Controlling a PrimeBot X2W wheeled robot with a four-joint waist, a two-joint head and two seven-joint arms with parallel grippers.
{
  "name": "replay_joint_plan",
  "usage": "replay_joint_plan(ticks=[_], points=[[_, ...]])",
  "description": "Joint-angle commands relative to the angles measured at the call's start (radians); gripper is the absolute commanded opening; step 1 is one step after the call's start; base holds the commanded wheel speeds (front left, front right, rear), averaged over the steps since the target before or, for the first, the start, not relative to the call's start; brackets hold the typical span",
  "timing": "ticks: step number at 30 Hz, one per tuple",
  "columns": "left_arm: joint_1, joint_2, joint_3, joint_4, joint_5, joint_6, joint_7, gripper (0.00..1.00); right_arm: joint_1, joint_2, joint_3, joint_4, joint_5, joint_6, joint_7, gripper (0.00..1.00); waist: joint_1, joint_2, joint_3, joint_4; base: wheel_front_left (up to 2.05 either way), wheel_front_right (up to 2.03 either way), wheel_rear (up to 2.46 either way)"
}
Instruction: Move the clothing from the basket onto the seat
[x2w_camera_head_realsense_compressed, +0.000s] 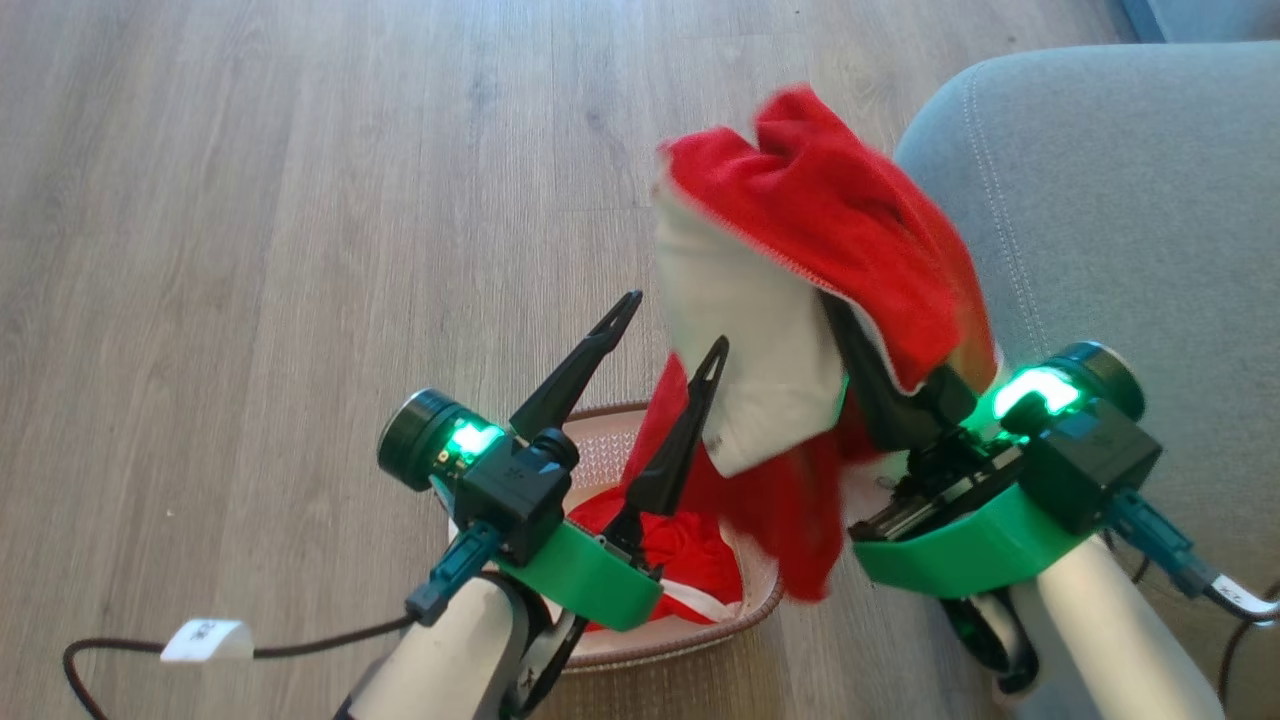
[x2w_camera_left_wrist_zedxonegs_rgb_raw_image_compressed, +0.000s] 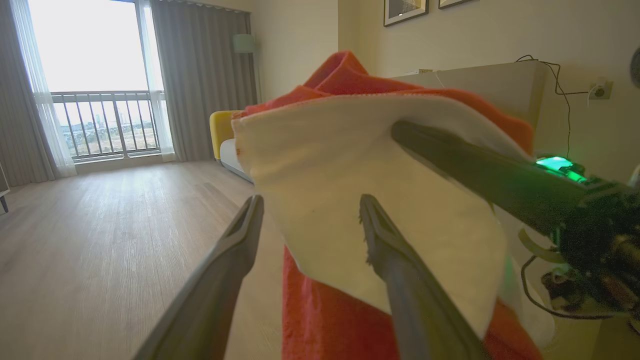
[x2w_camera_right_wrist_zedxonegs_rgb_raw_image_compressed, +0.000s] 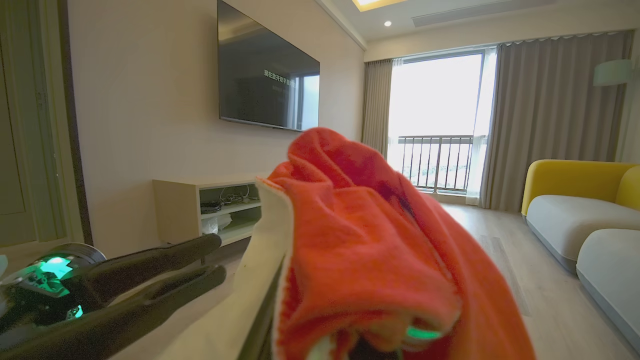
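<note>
A red garment (x2w_camera_head_realsense_compressed: 840, 210) with a white panel hangs in the air, draped over the long dark fingers of my right gripper (x2w_camera_head_realsense_compressed: 850, 340), which is shut on it; the fabric hides the fingertips. It hangs between the basket and the grey seat (x2w_camera_head_realsense_compressed: 1130, 220) at the right. My left gripper (x2w_camera_head_realsense_compressed: 678, 321) stands open just left of the white panel (x2w_camera_left_wrist_zedxonegs_rgb_raw_image_compressed: 350, 165), with nothing between its fingers (x2w_camera_left_wrist_zedxonegs_rgb_raw_image_compressed: 250, 225). Below it, the cream basket (x2w_camera_head_realsense_compressed: 605, 435) on the floor holds a second red garment (x2w_camera_head_realsense_compressed: 685, 550). In the right wrist view the held garment (x2w_camera_right_wrist_zedxonegs_rgb_raw_image_compressed: 360, 240) covers my own fingers.
Wood floor (x2w_camera_head_realsense_compressed: 300, 200) stretches to the left and ahead of the basket. A black cable with a white tag (x2w_camera_head_realsense_compressed: 205, 640) lies at the lower left. Further off stand a TV cabinet (x2w_camera_right_wrist_zedxonegs_rgb_raw_image_compressed: 200, 205) and a yellow-backed sofa (x2w_camera_right_wrist_zedxonegs_rgb_raw_image_compressed: 575, 200).
</note>
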Motion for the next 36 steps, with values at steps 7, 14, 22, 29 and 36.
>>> replay_joint_plan(ticks=[7, 14, 22, 29, 36], points=[[-0.014, 0.000, 0.053, 0.015, 0.038, -0.008, -0.005, 1.00, 0.018, 0.006, -0.066, -0.021, -0.061, 0.007, -0.006, 0.00, 0.0000, 0.0000, -0.014, -0.005, 0.00, 0.00, 0.00], [0.029, 0.000, 0.073, 0.056, 0.067, -0.021, -0.005, 1.00, 0.059, -0.001, -0.142, -0.022, -0.132, 0.007, -0.006, 0.00, 0.0000, 0.0000, -0.025, -0.011, 0.00, 0.00, 0.00], [0.074, 0.000, 0.091, 0.111, 0.106, -0.036, -0.005, 1.00, 0.117, 0.018, -0.243, 0.004, -0.196, 0.007, -0.006, 0.00, 0.0000, 0.0000, -0.040, -0.017, 0.00, 0.00, 0.00], [0.109, 0.000, 0.109, 0.158, 0.110, -0.042, -0.005, 1.00, 0.160, 0.048, -0.339, 0.062, -0.240, 0.007, -0.006, 0.00, 0.0000, 0.0000, -0.044, -0.022, 0.00, 0.00, 0.00], [0.128, 0.000, 0.133, 0.190, 0.081, -0.039, -0.005, 1.00, 0.176, 0.068, -0.375, 0.122, -0.218, 0.007, -0.006, 0.00, 0.0000, 0.0000, -0.044, -0.024, 0.00, 0.00, 0.00]])
